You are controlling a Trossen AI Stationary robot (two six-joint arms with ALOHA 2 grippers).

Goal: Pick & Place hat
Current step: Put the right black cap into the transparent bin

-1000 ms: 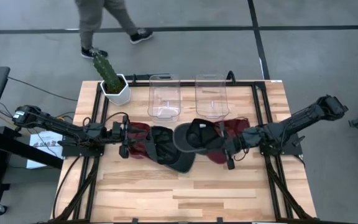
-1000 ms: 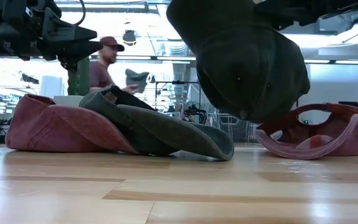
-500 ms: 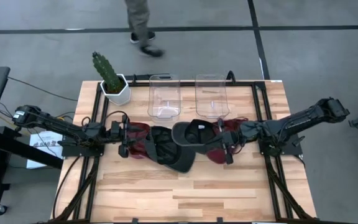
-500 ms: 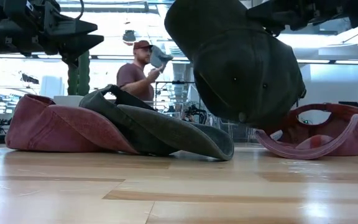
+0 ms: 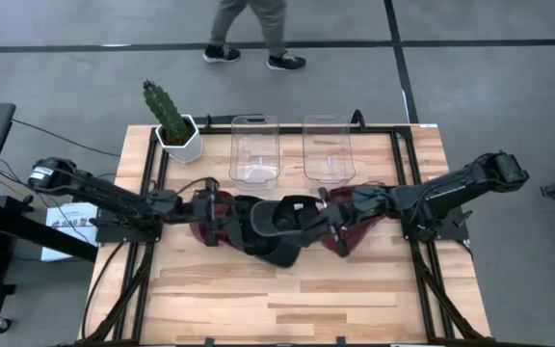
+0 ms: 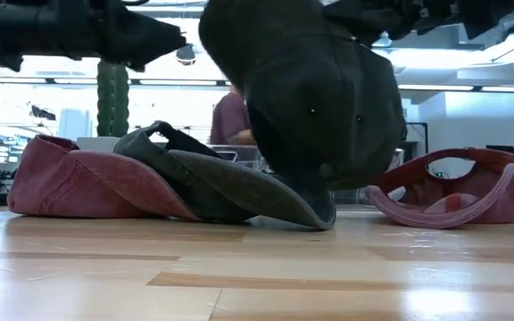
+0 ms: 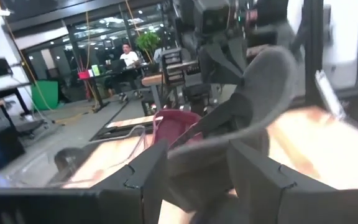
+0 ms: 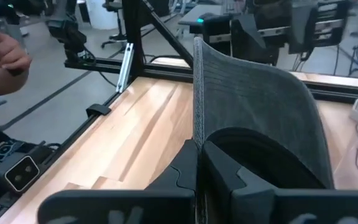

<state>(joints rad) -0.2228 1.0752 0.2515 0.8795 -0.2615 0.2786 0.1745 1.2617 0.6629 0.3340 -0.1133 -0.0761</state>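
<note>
A dark grey hat [image 5: 285, 216] hangs above the table's middle, crown down [image 6: 315, 107], with my right gripper [image 8: 197, 158] shut on it. Facing it from the left, my left gripper [image 7: 197, 171] stands open and level. The hat's near edge shows just ahead of its fingers, and I cannot tell whether they touch. Below, another grey hat [image 6: 230, 187] leans with its back on a red hat [image 6: 70, 187]. A second red hat [image 6: 462, 192] lies opening up to the right. My right gripper pinches the held hat's stitched brim [image 8: 196, 118] at its edge between the two shut fingers, coming nearly level from the table's right. The brim stands on edge in the hold. The crown [image 6: 328, 143] hangs below, clear of the table and the hats beneath.
Two clear bins [image 5: 254, 149] [image 5: 328, 149] stand at the far edge, a cactus in a white pot [image 5: 176, 135] at the far left. Black frame rails [image 5: 408, 173] run along the table's sides. A person [image 5: 249, 29] walks on the floor beyond.
My right gripper has carried the dark grey hat toward the table's left, still lifted clear and hanging crown down. My left gripper has gone toward the table's right, up to the held hat, rising a little and rolling. The person beyond the table has walked on.
</note>
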